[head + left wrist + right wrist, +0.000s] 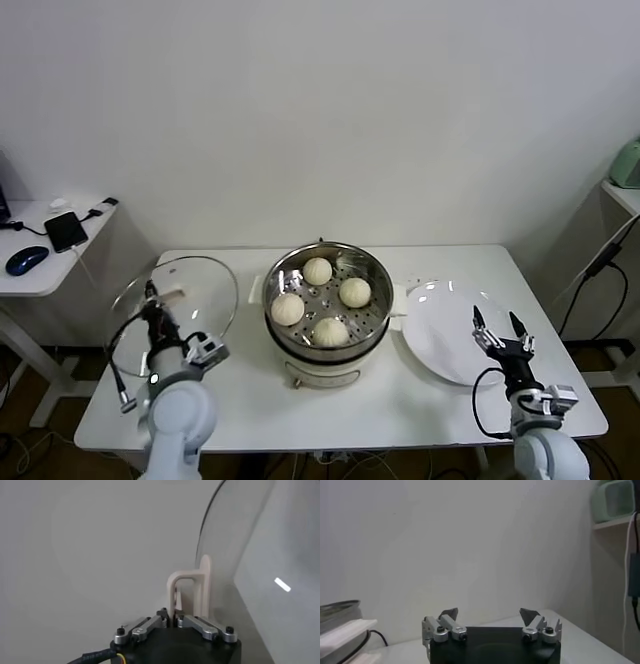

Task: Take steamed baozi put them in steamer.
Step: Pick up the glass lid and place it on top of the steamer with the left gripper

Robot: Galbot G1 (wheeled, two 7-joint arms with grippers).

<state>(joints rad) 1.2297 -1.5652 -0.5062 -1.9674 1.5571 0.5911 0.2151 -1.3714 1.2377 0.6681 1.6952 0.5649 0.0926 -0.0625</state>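
The steel steamer [328, 262] stands mid-table on its cream-white base. Several cream-white baozi lie on its perforated tray: a far one [318, 270], a left one [287, 309], a right one [354, 291] and a near one [330, 331]. My left gripper [152, 300] is shut on the cream handle [192, 587] of the round glass lid [176, 300] and holds the lid tilted up at the steamer's left. My right gripper [500, 329] is open and empty above the near right side of the white plate [447, 330]; it also shows in the right wrist view [489, 613].
A side table [40, 272] at the far left holds a phone [66, 230] and a mouse [25, 260]. A shelf with a pale green appliance [626, 163] stands at the far right, cables hanging below it. The steamer's edge [340, 607] shows in the right wrist view.
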